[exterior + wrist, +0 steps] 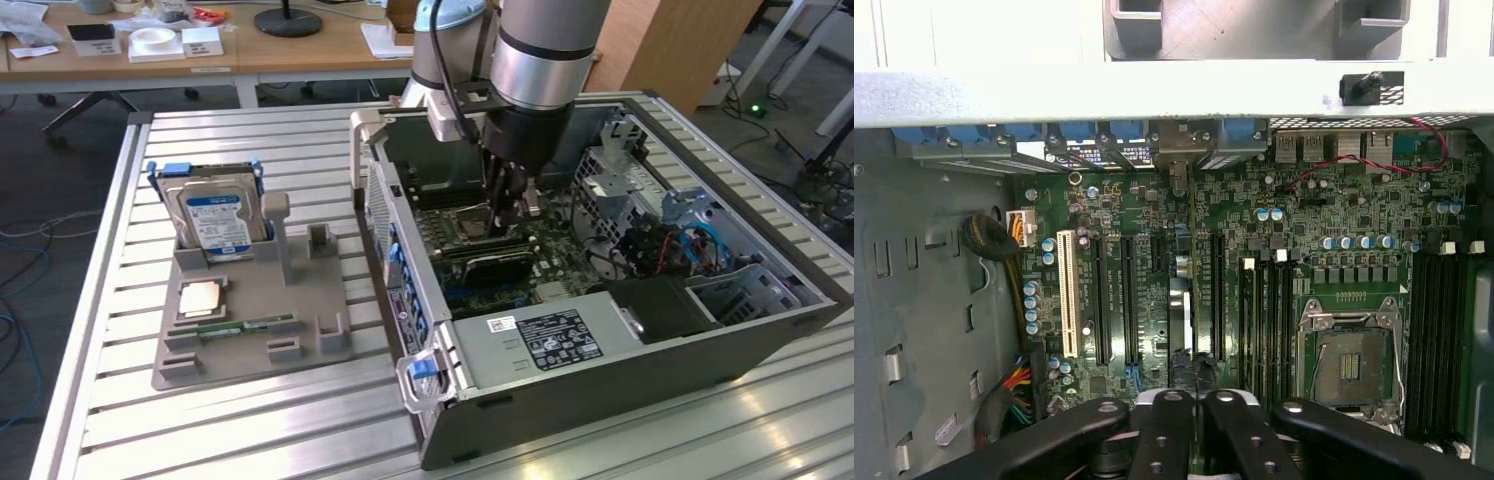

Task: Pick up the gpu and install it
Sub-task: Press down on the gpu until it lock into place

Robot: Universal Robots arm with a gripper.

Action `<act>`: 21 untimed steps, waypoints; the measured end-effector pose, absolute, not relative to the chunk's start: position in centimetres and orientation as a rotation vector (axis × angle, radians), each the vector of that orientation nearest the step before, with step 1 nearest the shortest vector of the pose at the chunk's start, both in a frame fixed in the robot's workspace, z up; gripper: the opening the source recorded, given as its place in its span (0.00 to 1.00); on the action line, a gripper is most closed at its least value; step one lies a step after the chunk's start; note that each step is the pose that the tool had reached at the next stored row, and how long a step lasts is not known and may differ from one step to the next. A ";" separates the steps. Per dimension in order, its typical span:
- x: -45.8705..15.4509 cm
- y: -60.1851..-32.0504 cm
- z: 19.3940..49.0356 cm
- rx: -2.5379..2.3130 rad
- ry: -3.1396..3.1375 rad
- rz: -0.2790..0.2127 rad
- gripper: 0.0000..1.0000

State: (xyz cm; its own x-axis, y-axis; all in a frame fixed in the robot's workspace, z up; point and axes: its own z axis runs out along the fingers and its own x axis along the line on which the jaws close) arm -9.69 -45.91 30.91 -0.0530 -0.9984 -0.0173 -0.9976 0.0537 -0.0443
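Observation:
The gpu is a dark flat card standing on its edge in a slot of the green motherboard, inside the open computer case. In the wrist view the gpu shows edge-on between the long black slots. My gripper reaches straight down into the case and sits just above the card's upper edge. Its fingers are drawn close together over that edge, with the gripper centred on the card. Whether the pads pinch the card, only rest on it or do neither cannot be told.
Left of the case, a grey holder carries a silver hard drive, a processor chip and a green memory stick. The empty processor socket, memory slots and cables crowd the card. Case walls close in all round.

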 end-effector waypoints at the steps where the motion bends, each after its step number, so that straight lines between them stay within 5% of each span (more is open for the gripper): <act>1: -9.7 -45.9 30.9 -2.132 2.249 -0.031 0.14; 21: -9.7 -45.9 29.6 -2.132 2.249 -0.031 0.11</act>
State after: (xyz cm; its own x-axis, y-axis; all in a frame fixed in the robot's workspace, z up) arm -9.69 -45.91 29.62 -0.0530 -0.9984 -0.0173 -0.9976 0.0537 -0.0442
